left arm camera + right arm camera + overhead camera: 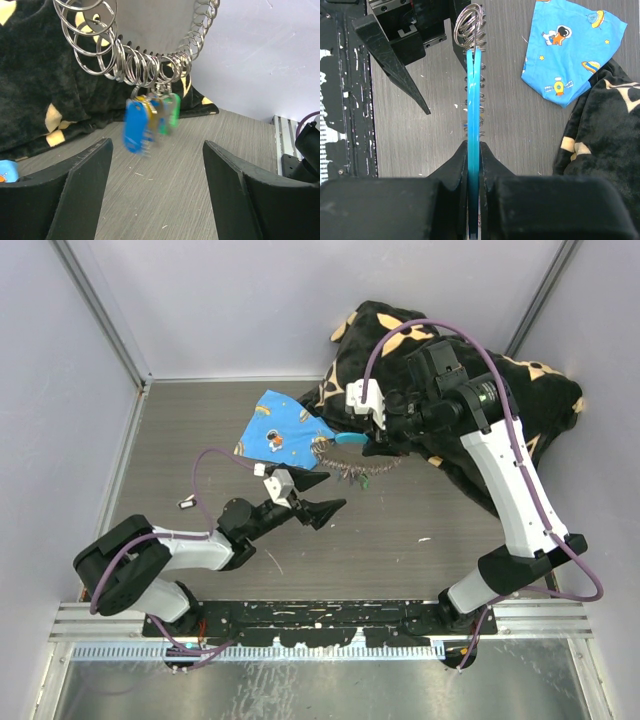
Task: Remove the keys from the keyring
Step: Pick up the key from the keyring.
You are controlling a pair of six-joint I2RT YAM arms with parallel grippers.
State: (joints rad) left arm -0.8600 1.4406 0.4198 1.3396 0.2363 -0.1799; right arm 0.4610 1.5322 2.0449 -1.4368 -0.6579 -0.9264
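Right gripper (474,150) clamped on light-blue piece (474,100) of keyring (145,65) | keyring aloft over mid-table (420,560), nearer far edge | keys (150,120) dangling beneath | left gripper (157,144) jaws apart, just below keys

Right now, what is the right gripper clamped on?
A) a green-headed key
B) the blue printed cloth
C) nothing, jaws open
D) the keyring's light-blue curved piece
D: in the right wrist view the right gripper is shut on the thin light-blue piece, with the rest of the keyring extending beyond its fingertips.
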